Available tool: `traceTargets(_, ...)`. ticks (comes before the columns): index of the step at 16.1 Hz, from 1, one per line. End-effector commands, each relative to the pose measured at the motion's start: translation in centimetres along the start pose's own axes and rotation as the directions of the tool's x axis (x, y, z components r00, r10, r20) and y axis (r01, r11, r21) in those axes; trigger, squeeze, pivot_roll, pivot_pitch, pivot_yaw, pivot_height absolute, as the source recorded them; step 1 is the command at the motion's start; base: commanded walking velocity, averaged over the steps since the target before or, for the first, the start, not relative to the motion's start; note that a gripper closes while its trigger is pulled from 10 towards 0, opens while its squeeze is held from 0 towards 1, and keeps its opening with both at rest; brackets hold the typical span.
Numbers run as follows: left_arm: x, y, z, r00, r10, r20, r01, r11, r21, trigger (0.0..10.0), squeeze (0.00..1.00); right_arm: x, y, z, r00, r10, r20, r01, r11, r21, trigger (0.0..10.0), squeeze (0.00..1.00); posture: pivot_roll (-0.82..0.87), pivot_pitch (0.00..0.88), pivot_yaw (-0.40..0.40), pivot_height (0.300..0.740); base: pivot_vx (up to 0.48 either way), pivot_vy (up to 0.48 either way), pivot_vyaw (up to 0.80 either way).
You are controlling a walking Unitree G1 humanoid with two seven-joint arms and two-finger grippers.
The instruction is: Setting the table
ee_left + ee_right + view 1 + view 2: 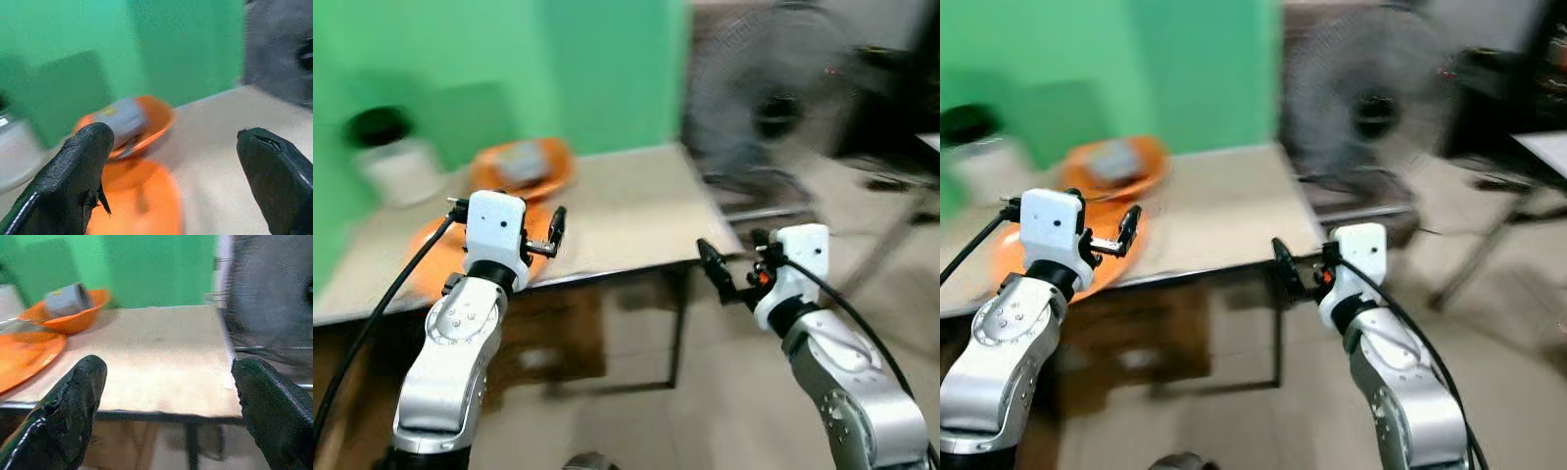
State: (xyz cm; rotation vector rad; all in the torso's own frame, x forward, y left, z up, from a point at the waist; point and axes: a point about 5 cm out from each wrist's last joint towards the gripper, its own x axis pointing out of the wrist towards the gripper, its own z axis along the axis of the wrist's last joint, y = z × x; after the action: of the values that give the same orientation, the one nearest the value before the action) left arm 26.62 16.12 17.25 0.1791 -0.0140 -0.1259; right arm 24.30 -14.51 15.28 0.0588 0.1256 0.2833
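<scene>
Resting on table (161, 357), flat orange plate (24, 355)

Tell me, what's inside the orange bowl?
A grey boxy thing lies tilted inside the orange bowl, with something thin and silvery poking out over the rim. The bowl's wall hides what is beneath it, and the blur hides what it is.

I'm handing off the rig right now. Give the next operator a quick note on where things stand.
Left gripper: open, empty, raised over the orange plate at the table's front left.
Right gripper: open, empty, in front of the table's front edge near its right corner.
Orange bowl behind the plate holds a grey cup on its side.
Nothing visibly laid out yet; views are blurred.
</scene>
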Motion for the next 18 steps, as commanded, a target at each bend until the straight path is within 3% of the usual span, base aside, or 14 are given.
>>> traceTargets(1,0.0,-0.1,0.2,1.0,-0.011,0.007,0.011,1.0,0.002,10.0,0.0,0.1,-0.1,0.1,1.0,0.006,0.006,-0.006,1.0,-0.001,10.0,1.0,0.1,0.0,0.059,0.74,0.0,0.0,0.8)
traceTargets(7,0.1,-0.3,0.1,1.0,-0.01,0.0,0.01,1.0,0.013,10.0,0.0,0.4,-1.1,0.3,1.0,-0.024,-0.008,0.024,1.0,0.002,10.0,1.0,0.1,0.0,0.054,0.74,0.0,0.0,0.8)
traceTargets(13,0.0,-0.5,0.0,0.999,-0.038,0.005,0.038,0.999,0.0,10.0,0.0,0.6,-1.1,0.3,0.999,-0.032,-0.004,0.032,0.999,-0.004,10.0,1.0,0.09,0.0,0.057,0.74,0.0,0.0,0.8)
traceTargets(18,0.1,-0.8,0.0,0.998,-0.058,0.007,0.058,0.998,-0.017,10.0,0.0,0.5,-1.4,0.5,0.999,-0.047,0.007,0.047,0.999,0.003,10.0,1.0,0.09,0.0,0.057,0.74,0.284,0.0,0.0)
